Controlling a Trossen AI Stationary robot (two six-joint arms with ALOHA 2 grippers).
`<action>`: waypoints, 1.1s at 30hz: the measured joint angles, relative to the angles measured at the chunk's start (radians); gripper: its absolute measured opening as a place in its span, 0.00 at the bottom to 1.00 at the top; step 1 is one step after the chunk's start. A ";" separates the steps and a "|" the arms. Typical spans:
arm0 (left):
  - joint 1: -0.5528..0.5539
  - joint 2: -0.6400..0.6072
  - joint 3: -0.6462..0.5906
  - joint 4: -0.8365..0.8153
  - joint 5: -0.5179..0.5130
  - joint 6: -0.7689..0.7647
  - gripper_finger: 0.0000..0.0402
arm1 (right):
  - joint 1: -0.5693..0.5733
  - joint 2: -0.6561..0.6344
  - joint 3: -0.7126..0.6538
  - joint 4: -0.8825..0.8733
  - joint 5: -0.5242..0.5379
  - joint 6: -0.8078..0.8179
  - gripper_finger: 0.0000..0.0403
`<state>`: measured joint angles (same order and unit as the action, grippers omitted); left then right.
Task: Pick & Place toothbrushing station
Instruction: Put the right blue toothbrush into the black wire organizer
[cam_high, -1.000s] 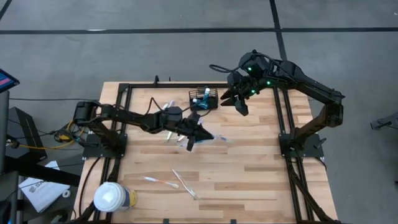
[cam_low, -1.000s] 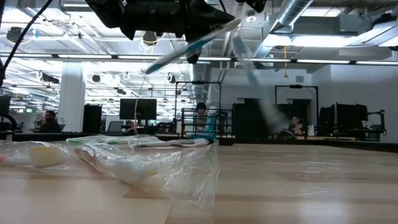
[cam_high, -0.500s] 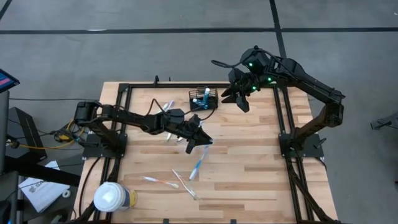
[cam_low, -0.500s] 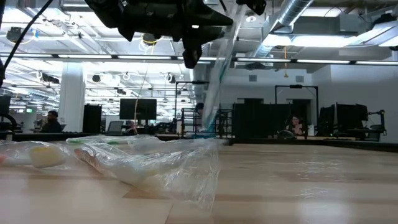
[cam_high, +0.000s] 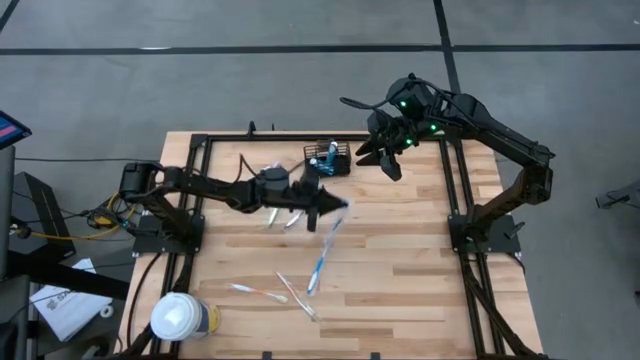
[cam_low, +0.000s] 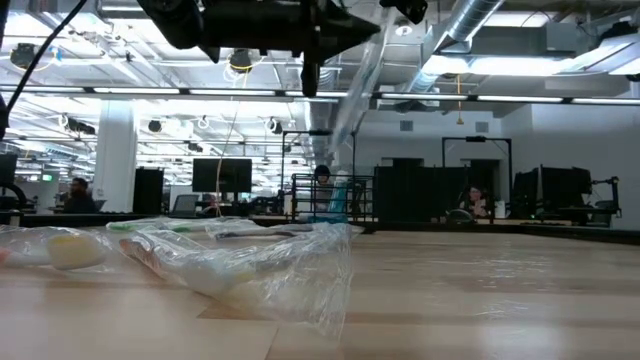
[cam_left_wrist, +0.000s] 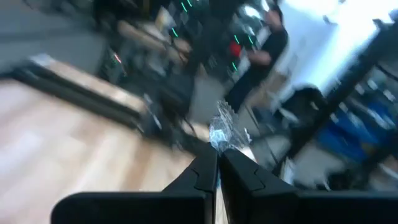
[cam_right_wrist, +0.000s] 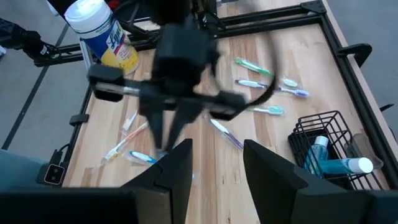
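Nearest the camera-side edge of the light wooden plank counter (cam_high: 400, 270): white-lidded yellow-and-blue cup (cam_high: 183, 318) at the corner, plus a couple of slim wrapped toothbrushes (cam_high: 256, 292) lying loose nearby. Crinkly clear plastic wrapping (cam_low: 250, 265) right up front in the low view.

Mid-counter: left tool (cam_high: 336, 207) raised above the wood, fingers pinched narrow on the clear wrapper of a slim blue-and-white toothbrush (cam_high: 320, 262), which dangles down at a slant from the tip. Same thing in the left wrist view, fingers (cam_left_wrist: 200, 176) nearly together with a scrap of crumpled plastic (cam_left_wrist: 222, 132) poking out between them. A few more toothbrushes (cam_right_wrist: 268, 110) scattered flat under and behind that arm.

Farther back: small black wire-mesh rectangular basket (cam_high: 328, 160) sitting on the counter near the far edge, with a teal toothpaste tube (cam_right_wrist: 344, 165) and a small teal bottle-ish thing (cam_right_wrist: 317, 150) inside it. Just beside it, toward the right frame rail, right tool (cam_high: 385, 160) hovering, fingers (cam_right_wrist: 175, 169) partly open and holding nothing.
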<state>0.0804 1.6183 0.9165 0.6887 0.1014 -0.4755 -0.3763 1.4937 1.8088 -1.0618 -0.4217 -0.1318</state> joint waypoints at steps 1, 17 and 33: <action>0.011 -0.004 0.000 0.004 -0.028 0.002 0.00 | 0.000 0.000 0.000 0.000 0.000 0.000 0.33; 0.265 -0.140 -0.001 0.028 -0.205 0.353 0.00 | -0.035 0.000 0.000 0.004 0.000 0.063 0.33; 0.503 -0.166 -0.163 0.186 -0.022 0.357 0.00 | -0.051 0.000 0.000 0.039 0.002 0.081 0.33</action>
<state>0.5831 1.4521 0.7534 0.8745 0.0798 -0.1185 -0.4272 1.4937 1.8088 -1.0225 -0.4198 -0.0510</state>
